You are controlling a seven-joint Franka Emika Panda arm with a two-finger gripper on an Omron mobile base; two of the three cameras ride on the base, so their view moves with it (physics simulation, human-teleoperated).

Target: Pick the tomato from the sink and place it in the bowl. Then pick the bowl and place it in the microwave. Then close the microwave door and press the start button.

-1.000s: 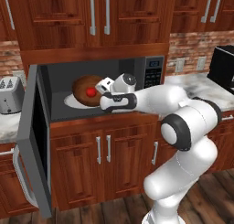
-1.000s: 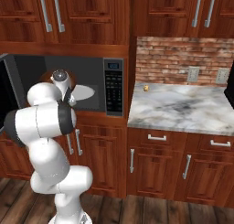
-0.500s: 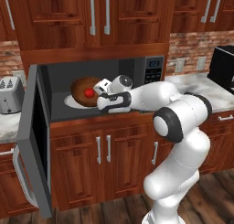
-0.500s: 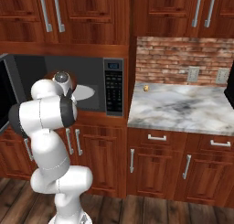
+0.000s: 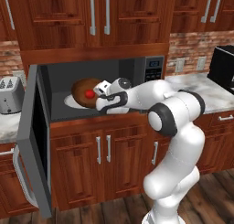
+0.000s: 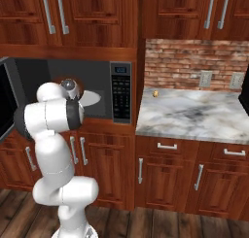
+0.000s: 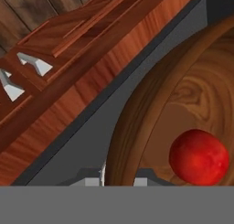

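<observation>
Bowl (image 7: 137, 127) rim between gripper (image 7: 118, 177) tips

Evenly lit rendered kitchen with soft, flat light and no glare. The microwave (image 5: 96, 88) cavity is dim and grey, with a faint shadow under the bowl (image 5: 86, 91). Base views look sharp. The close hand view is softer, slightly blurred, its wood grain smeared. No edge distortion shows.
</observation>
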